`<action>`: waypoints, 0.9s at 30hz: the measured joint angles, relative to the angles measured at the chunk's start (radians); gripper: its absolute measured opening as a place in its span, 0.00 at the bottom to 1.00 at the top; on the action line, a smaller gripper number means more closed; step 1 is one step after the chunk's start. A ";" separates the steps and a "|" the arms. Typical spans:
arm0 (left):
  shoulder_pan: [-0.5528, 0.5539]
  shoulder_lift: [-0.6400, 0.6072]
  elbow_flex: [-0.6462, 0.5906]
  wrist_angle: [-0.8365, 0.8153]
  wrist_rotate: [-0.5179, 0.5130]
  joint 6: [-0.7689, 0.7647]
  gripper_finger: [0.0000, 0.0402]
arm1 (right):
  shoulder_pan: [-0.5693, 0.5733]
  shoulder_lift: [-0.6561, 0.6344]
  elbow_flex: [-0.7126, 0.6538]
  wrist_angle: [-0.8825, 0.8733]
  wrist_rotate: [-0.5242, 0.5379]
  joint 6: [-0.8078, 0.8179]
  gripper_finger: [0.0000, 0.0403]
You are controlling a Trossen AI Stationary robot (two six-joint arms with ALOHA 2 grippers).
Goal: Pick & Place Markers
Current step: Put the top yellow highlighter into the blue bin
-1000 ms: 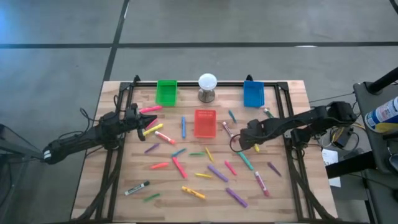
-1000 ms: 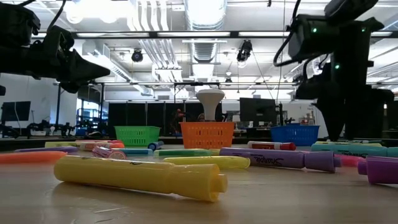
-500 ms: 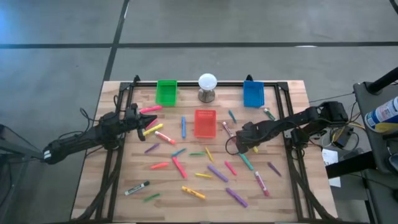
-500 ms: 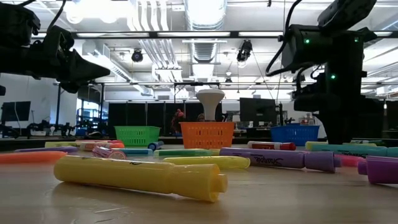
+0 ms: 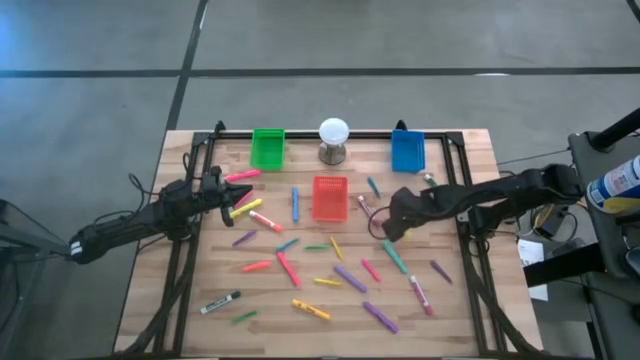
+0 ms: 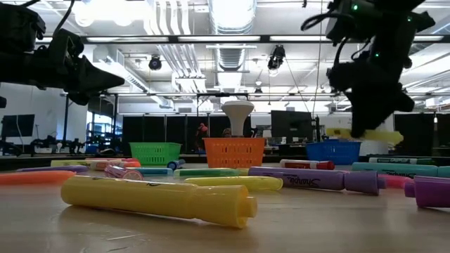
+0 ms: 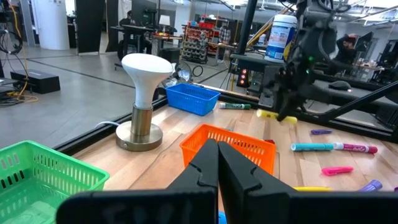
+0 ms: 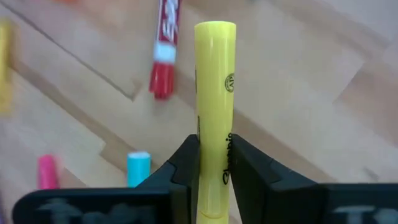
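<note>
Markers in many colours lie scattered flat on the wooden table [image 5: 200, 290], among them a yellow one [image 5: 311, 309] and a white-and-black one [image 5: 220, 301]. My right gripper [image 5: 391, 224], right of the red bin [image 5: 330, 197], is shut on a yellow marker [image 8: 215, 81] and holds it above the table. In the low view that marker [image 6: 365, 135] hangs level under the gripper. My left gripper [image 5: 224, 196] waits shut above the table's left side, near pink and yellow markers [image 5: 245, 208]. My right gripper pinches the yellow marker's lettered barrel [image 8: 216, 134] between its two fingers, one finger [image 8: 186, 158] on each side. The fingers come from above, pointing down, and lie across the marker. The marker is level and lifted clear of the table.
At the far edge stand a green bin [image 5: 267, 148], a white ball on a grey stand [image 5: 333, 138] and a blue bin [image 5: 407, 150]. A dark frame [image 5: 462, 190] runs along the table's sides. Under the held marker lie a red-and-white marker [image 8: 165, 53] and others.
My right gripper has gone down to the table, shut on the yellow marker and risen with it. The marker now hangs level, lifted clear of the table.
</note>
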 joint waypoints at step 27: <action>0.000 0.000 0.000 0.000 0.000 0.000 0.01 | -0.510 0.170 0.508 -0.177 0.086 -0.408 0.17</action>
